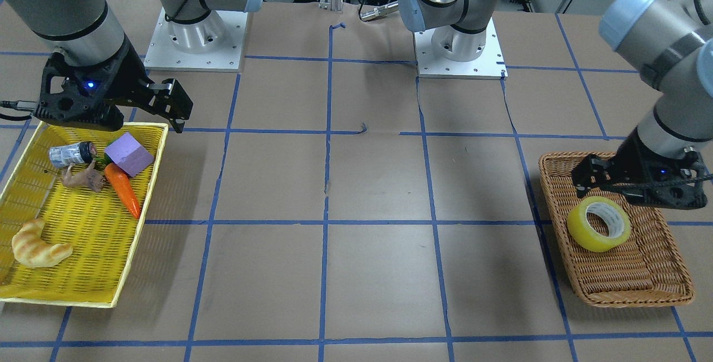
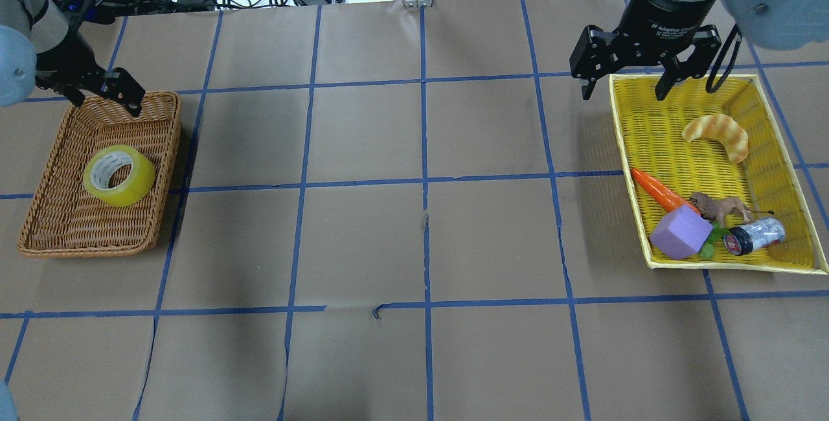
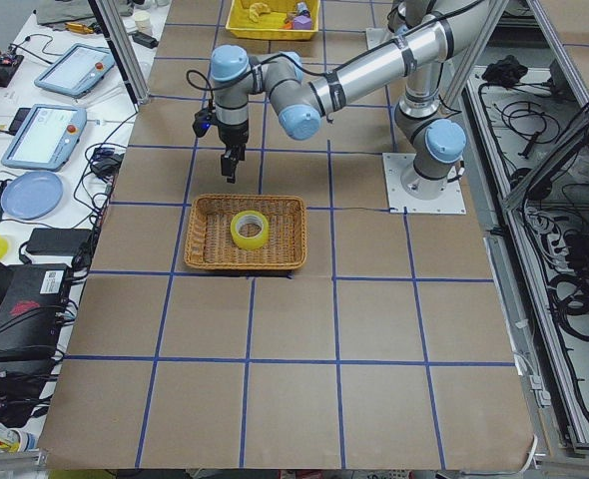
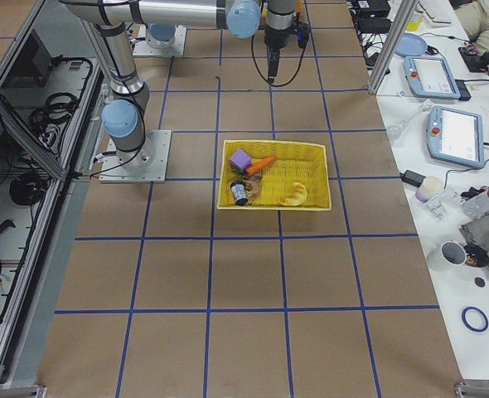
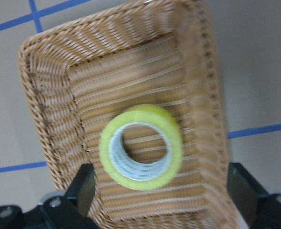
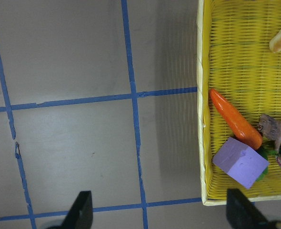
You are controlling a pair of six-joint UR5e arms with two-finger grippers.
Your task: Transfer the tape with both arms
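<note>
The tape is a yellow translucent roll with a pale core. It lies flat in the brown wicker basket, and also shows in the overhead view and the left wrist view. My left gripper hovers open and empty above the basket; in the left wrist view its fingers spread on either side of the roll, well above it. My right gripper is open and empty, and hangs above the far inner corner of the yellow basket.
The yellow basket holds a croissant, a carrot, a purple block, a small can and a toy animal. Brown paper with blue tape lines covers the table between the two baskets.
</note>
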